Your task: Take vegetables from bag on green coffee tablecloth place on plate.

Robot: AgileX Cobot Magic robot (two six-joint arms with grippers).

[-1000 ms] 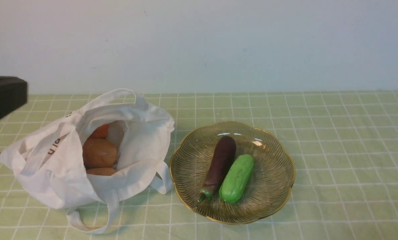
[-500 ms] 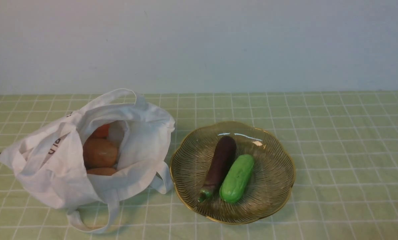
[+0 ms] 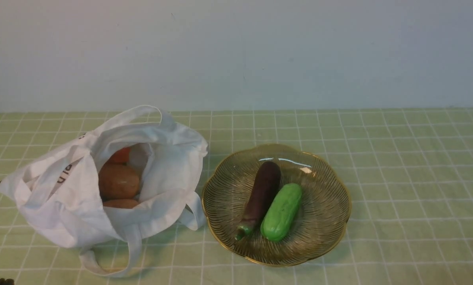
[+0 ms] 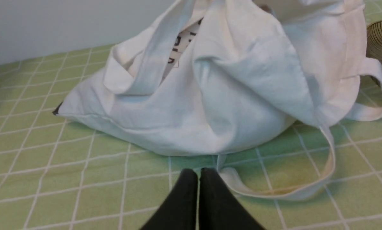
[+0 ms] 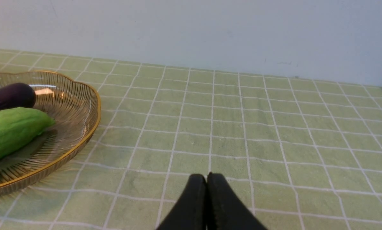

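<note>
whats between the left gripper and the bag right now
Only bare green tablecloth, plus one loop handle of the bag lying beside the shut left gripper. The left wrist view shows this.

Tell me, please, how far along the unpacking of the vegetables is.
Done: an eggplant and a cucumber lie on the plate. In hand: nothing; the left gripper and right gripper are shut and empty. Left: two potatoes and an orange vegetable in the bag.

A plain pale grey wall (image 3: 236, 51) stands behind the table.
</note>
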